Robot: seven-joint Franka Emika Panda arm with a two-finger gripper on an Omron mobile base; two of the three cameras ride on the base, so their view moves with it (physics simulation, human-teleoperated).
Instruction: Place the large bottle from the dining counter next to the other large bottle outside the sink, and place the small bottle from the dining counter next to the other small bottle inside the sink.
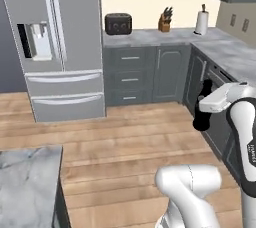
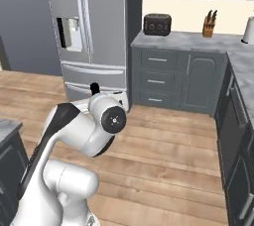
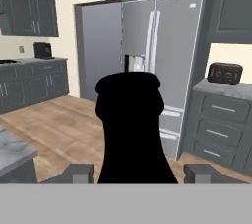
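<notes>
Wood flooring [image 1: 125, 137] runs across the kitchen ahead of me, pale planks reaching to the far cabinets. At the near left in the left base view I see a corner of the dining counter [image 1: 27, 182], grey-white marble on a dark base. Farther back on the left stands the steel fridge [image 1: 55, 42] with its dispenser and two drawers. To its right the dark grey cabinets [image 1: 145, 74] carry a marble worktop [image 1: 150, 37], and on it, left to right, sit a black toaster [image 1: 118, 23], a knife block [image 1: 164, 22] and a white paper towel roll [image 1: 201, 22]. The worktop turns the corner and comes toward me along the right wall.

On the right of that view my arm reaches forward, and in its hand is a black bottle [image 1: 202, 117], off every surface and in front of the right-hand cabinets. In the hand view the bottle [image 3: 130, 129] stands upright between the two finger tips, its wide cap on top and its body flaring toward the bottom. My gripper [image 3: 138, 173] holds it with the jaws spread fairly wide, one finger [image 3: 78, 172] on each side of its body. I cannot tell from here whether this is the large or the small one.
</notes>
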